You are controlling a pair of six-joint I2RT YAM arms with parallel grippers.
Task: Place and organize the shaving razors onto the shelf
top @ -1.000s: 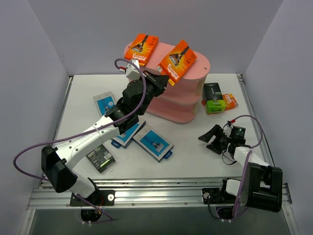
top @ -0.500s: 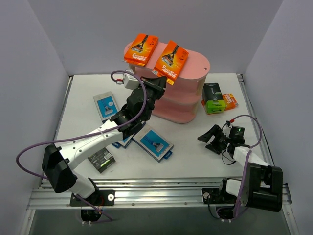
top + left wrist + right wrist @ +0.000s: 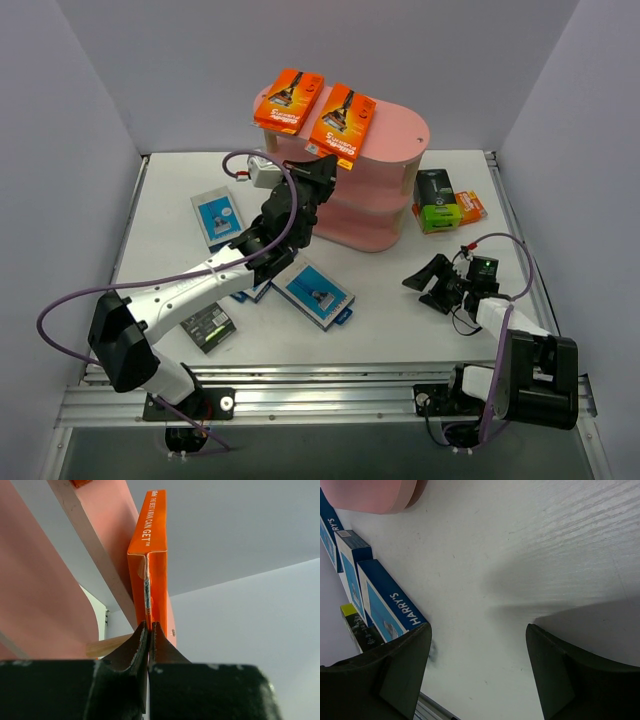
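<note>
The left gripper (image 3: 148, 630) is pinched tight on the thin end flap of a bright orange rectangular cardboard razor pack (image 3: 157, 580), its two black jaws pressed together with only the flap between them. From the wrist, the pack runs straight away from the fingertips, edge-on, along the rim of the pink three-tier oval shelf (image 3: 30, 590). From above, this held pack lies on the shelf's top board with its near end jutting over the front edge, where the gripper grasps it. A second orange pack (image 3: 289, 98) lies flat just beside it on the same board, to the left.

The right gripper (image 3: 478, 645) hangs low over the white tabletop (image 3: 400, 330), jaws spread and nothing between them, well apart from the shelf.

Around the left arm, blue-and-white flat razor packs (image 3: 315, 292) lie on the table, with a black-and-lime pack (image 3: 205, 325) nearer the arm's base. Just right of the shelf sit another black-and-green pack (image 3: 437, 200) and a small orange pack (image 3: 470, 207), touching each other.
</note>
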